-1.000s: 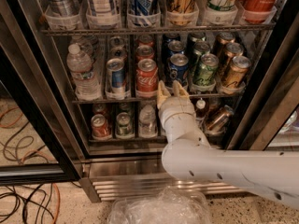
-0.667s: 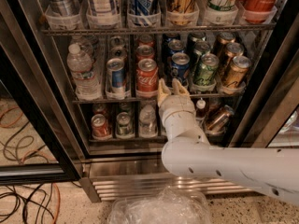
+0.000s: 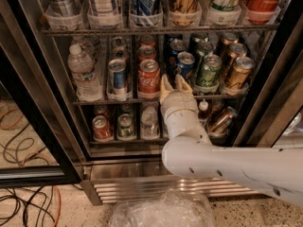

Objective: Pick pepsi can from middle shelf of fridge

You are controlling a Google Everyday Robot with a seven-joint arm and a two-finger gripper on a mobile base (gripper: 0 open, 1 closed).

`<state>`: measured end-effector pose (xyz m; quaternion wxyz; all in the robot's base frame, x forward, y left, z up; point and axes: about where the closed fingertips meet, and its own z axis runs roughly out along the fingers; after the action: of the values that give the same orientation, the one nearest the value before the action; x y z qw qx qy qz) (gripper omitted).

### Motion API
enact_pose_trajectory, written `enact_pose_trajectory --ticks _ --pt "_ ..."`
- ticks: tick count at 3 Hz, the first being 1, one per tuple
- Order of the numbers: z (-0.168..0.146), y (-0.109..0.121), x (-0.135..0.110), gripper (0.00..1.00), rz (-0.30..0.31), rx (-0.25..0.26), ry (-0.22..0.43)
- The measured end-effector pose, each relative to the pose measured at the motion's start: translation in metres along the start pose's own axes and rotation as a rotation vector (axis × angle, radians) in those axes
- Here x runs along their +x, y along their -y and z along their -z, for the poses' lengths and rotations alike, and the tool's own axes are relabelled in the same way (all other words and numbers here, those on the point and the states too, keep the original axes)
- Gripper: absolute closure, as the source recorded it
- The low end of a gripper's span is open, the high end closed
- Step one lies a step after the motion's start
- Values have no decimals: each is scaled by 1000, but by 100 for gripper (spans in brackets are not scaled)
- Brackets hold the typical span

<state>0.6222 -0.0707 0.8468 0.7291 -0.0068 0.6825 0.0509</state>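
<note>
The pepsi can [image 3: 185,63], dark blue with a silver top, stands at the front of its lane on the middle shelf [image 3: 109,100] of the fridge [image 3: 142,186]. A red Coca-Cola can [image 3: 149,77] is to its left and a green can [image 3: 208,71] to its right. My gripper [image 3: 173,83] is at the shelf's front edge, just below and in front of the pepsi can. Its two pale fingers [image 3: 165,85] are spread apart and point upward. They hide the can's lower part. Nothing is held.
A water bottle [image 3: 83,72] and a silver-and-blue can [image 3: 117,77] stand further left, gold cans [image 3: 239,72] at the right. Tall cans fill the rack above [image 3: 142,30]. Small cans [image 3: 102,126] sit below. Black door frames [image 3: 33,108] flank the opening. Cables [image 3: 19,207] and clear plastic [image 3: 161,212] lie on the floor.
My gripper has moved slightly up and in toward the pepsi can. The pepsi can has shifted slightly to the right. The other cans have not moved.
</note>
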Motion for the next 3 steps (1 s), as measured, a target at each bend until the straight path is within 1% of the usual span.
enact_pose_trajectory --ticks 1,2,3 --pt "3 -7 -11 46 22 3 28" --pt "5 -17 -16 42 38 -6 41" --pt "6 -23 -9 43 44 -13 22"
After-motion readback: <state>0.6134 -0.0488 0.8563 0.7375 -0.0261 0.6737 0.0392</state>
